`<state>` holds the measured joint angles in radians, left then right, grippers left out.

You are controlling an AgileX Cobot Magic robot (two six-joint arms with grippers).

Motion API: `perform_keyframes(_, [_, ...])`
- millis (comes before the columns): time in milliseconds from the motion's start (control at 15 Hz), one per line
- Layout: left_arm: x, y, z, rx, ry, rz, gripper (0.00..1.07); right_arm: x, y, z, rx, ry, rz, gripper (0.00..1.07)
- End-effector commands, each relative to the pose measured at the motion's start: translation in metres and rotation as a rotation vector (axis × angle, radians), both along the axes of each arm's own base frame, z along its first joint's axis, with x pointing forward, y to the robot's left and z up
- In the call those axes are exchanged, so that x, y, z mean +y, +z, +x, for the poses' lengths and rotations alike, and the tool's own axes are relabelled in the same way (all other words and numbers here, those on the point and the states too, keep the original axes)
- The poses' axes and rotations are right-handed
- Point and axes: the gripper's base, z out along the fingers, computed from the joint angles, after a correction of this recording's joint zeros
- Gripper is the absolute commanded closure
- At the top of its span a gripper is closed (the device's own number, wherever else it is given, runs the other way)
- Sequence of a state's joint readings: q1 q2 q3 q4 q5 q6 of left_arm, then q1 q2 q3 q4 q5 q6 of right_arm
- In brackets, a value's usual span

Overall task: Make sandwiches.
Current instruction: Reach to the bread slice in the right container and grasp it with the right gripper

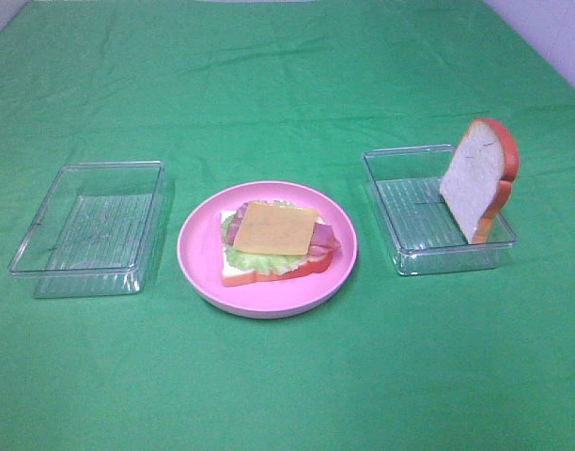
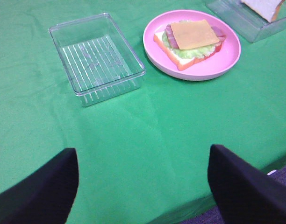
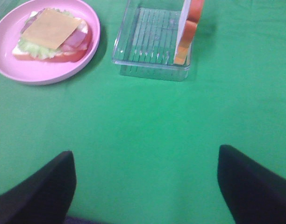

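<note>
From the high camera, a round pink plate (image 1: 195,268) sits mid-table on the green cloth (image 1: 287,85). On it lies the open sandwich stack (image 1: 273,242): a bottom bread slice (image 1: 233,272), lettuce (image 1: 255,260), bacon (image 1: 327,240) and a cheese square (image 1: 276,226) on top. The top bread slice (image 1: 477,177) stands on edge in the right clear tray (image 1: 400,230), leaning against its right wall. The left clear tray (image 1: 85,230) holds nothing. Neither arm shows here.

The left wrist view shows the left gripper (image 2: 143,186) over bare cloth near the table edge, fingers spread wide and holding nothing — the empty tray and the plate lie well ahead of it.

The right wrist view shows the right gripper (image 3: 145,186) likewise spread wide and empty, well short of the tray with the upright slice (image 3: 187,32), seen edge-on, its orange-red crust facing the camera.

The remaining step looks to be capping the stack with that slice. It is a toy, likely light and fairly stiff, with smooth faces that could slip; pinching across its two flat faces near the upper crust seems the surest hold, since that part stands clear above the tray rim. The light tray may shift if nudged, and the loose cheese could slide when the slice is set down.
</note>
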<state>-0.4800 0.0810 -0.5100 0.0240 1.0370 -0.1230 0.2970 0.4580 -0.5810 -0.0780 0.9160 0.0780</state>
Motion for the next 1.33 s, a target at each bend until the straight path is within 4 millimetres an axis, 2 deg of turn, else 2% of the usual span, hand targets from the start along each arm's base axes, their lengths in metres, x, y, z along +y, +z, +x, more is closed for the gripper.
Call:
perform_keyframes(67, [0.003,-0.001,-0.005,-0.027,-0.008,0.009,0.33,0.002,0.010,0.028,-0.002,-0.080,-0.023,0.38])
perform_keyframes(200, [0.003,-0.001,-0.005,-0.036,-0.016,0.019,0.33,0.007,0.015,0.065,0.064,-0.132,-0.088,0.41])
perform_keyframes(267, [0.003,-0.001,-0.005,-0.039,-0.019,0.024,0.33,0.010,0.016,0.074,0.084,-0.135,-0.101,0.41])
perform_keyframes(333, [0.003,-0.002,-0.005,-0.046,-0.028,0.038,0.33,0.020,0.019,0.112,0.150,-0.130,-0.137,0.41])
perform_keyframes(533, [0.002,-0.002,-0.004,-0.047,-0.029,0.035,0.33,0.037,0.005,0.174,0.262,-0.114,-0.208,0.41])
perform_keyframes(600, [0.002,-0.003,-0.004,-0.046,-0.032,0.032,0.33,0.040,0.005,0.183,0.271,-0.119,-0.205,0.40])
perform_keyframes(733, [0.001,-0.003,-0.004,-0.048,-0.047,0.035,0.33,0.041,-0.003,0.219,0.351,-0.147,-0.147,0.36])
perform_keyframes(933, [0.000,-0.003,-0.005,-0.049,-0.054,0.037,0.33,0.025,-0.006,0.271,0.462,-0.106,0.031,0.33])
perform_keyframes(1067, [0.000,-0.003,-0.005,-0.050,-0.056,0.039,0.33,0.011,-0.012,0.294,0.485,-0.124,0.097,0.25])
perform_keyframes(1200, [0.000,-0.003,-0.005,-0.052,-0.059,0.044,0.33,0.003,-0.020,0.309,0.495,-0.134,0.113,0.25])
perform_keyframes(1333, [0.000,-0.003,-0.005,-0.050,-0.061,0.040,0.33,0.005,-0.035,0.321,0.530,-0.103,0.102,0.25])
